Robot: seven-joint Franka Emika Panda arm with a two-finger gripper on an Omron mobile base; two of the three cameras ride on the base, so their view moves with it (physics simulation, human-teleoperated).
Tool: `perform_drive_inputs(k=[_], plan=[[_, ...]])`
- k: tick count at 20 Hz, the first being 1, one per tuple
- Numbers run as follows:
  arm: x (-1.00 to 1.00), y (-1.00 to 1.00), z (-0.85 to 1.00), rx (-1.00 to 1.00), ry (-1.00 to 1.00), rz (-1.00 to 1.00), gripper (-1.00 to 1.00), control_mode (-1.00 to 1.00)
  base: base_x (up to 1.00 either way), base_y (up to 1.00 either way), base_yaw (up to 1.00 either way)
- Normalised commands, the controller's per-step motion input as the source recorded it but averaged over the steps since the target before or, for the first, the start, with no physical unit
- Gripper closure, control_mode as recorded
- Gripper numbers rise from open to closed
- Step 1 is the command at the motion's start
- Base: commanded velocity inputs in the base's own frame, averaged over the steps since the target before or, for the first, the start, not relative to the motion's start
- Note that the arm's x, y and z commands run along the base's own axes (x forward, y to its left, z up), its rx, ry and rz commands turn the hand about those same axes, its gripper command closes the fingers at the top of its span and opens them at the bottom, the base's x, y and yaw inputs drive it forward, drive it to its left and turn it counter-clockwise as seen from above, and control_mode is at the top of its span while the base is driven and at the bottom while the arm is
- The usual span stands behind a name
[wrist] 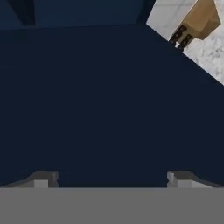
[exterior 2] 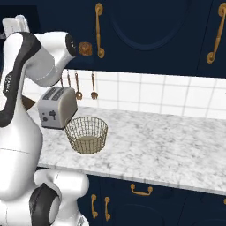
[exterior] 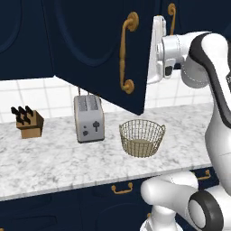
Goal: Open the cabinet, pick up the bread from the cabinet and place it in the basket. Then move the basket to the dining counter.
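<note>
Cabinet (exterior: 90,49) fills the top of my left base view, one navy door swung out toward me with its long curved brass handle (exterior: 126,54) facing the camera. Below it runs the marbled table (exterior: 54,158), backed by white tile. My arm (exterior: 212,90) reaches up behind the open door's edge, wrist level with the handle.

On the table, the silver toaster (exterior: 89,118) stands near the wall under the open door. Just to its right sits the basket (exterior: 141,137), upright, apart from the toaster, its flat bottom bare. Further left I see a wooden knife block (exterior: 29,122), well apart from both.

Tool (wrist: 112,178): in the hand view its two tips stand wide apart with nothing between them, so I read it as open and holding nothing, facing a dark navy panel close up.

Bread (exterior 2: 85,48): in the right base view I see a small brown loaf high up, at the cabinet's dark opening just beside my arm's elbow joint. Brass utensils (exterior 2: 78,86) hang on the tile beneath.
</note>
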Motion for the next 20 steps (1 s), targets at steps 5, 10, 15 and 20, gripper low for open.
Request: perform_drive_inputs(k=[5,10,15,20], plan=[[-0.22,1.0,-0.14,0.0,0.0,0.1,-1.0,-1.0,0.0,0.0,0.0],[0.0,1.0,-0.14,-0.02,-0.02,-0.03,-1.0,-1.0,0.0,0.0,0.0],[0.08,0.51,-0.01,-0.09,-0.03,-0.13,-1.0,-1.0,0.0,0.0,0.0],[-0.02,-0.85,0.0,-0.11,-0.15,-0.06,-1.0,-1.0,0.0,0.0,0.0]])
